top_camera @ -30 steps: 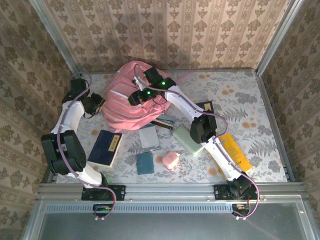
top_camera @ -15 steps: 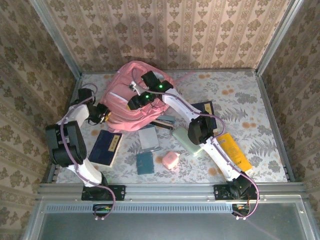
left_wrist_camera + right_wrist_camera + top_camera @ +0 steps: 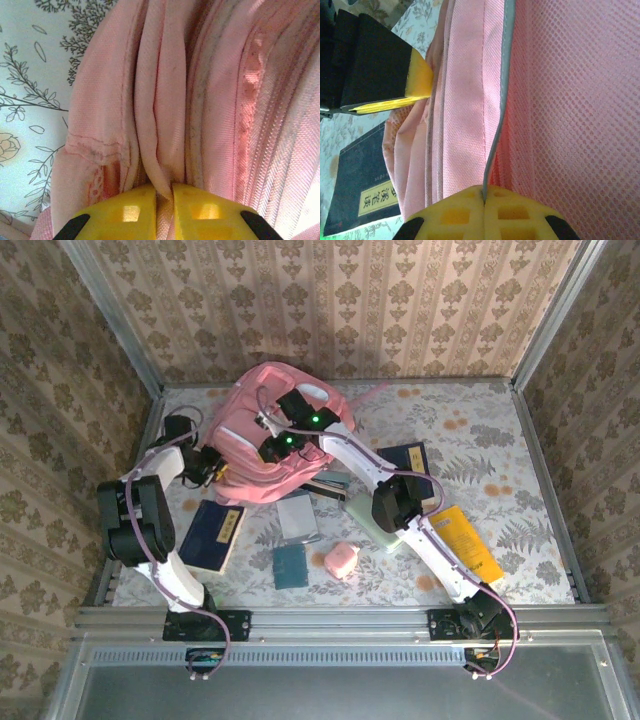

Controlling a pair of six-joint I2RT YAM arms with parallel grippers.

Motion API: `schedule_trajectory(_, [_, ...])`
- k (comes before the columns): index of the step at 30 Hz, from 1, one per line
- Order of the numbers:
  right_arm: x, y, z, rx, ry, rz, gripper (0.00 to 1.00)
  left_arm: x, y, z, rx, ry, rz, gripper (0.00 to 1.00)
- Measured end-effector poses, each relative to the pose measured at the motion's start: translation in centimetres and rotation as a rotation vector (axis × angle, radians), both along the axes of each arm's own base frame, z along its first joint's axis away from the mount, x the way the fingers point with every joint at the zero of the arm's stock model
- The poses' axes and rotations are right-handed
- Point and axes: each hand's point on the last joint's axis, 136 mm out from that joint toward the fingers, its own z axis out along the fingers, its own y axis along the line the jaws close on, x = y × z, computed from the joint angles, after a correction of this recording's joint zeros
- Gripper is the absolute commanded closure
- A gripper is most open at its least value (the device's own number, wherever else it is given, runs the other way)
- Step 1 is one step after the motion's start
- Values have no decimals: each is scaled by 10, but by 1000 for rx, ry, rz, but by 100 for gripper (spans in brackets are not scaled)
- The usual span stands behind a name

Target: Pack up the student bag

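The large pink fabric backpack lies on the far left part of the flower-patterned table, close to the back wall. It has a lighter pink panel at its far end. Its woven cloth falls in soft folds, and one side is pink mesh with a thin grey edge strip.

The left arm bends in from the left, and the left gripper meets the left edge of the backpack. Its yellow pads are pressed together on one fold of the pink cloth.

The right arm reaches across the middle of the table, and the right gripper is on top of the backpack. Its pads are closed on the grey edge strip.

A dark blue book with a yellow label lies just beside the backpack, on the near side.
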Motion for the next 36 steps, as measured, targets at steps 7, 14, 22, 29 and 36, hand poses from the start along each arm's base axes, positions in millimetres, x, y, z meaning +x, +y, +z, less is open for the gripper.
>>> schedule_trajectory(7, [27, -13, 37, 47, -8, -137, 100, 9, 5, 64, 28, -136, -11, 80])
schedule_trajectory(14, [67, -59, 117, 118, -99, -304, 100, -3, -21, 202, 85, -478, -84, 74])
schedule_trajectory(22, [108, -154, 228, 233, -260, -496, 100, -37, -48, 274, 138, -657, -181, 73])
schedule_trajectory(29, [112, -239, 294, 253, -345, -628, 100, -46, -47, 262, 161, -626, -200, 72])
schedule_trajectory(36, [98, -328, 352, 273, -418, -749, 100, -57, -48, 260, 166, -620, -221, 71])
